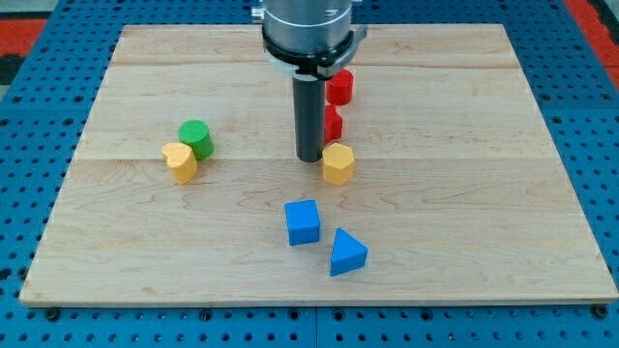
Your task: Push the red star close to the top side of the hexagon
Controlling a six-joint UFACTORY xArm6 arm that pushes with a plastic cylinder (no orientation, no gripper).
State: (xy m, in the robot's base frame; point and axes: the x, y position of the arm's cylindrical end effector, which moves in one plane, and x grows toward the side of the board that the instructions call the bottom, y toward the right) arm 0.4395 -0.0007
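A: Nearest? B: Blue triangle (347, 253), blue cube (303, 221).
A: Hexagon? B: Yellow hexagon (338, 163); my tip (309, 159), a bare rod with nothing clamped, just left. Red star (334, 123) touches its top, half hidden.

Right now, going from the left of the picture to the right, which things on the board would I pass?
Yellow heart → green cylinder → blue cube → my tip → yellow hexagon → blue triangle. The two red blocks overlap this stretch, so I leave them out.
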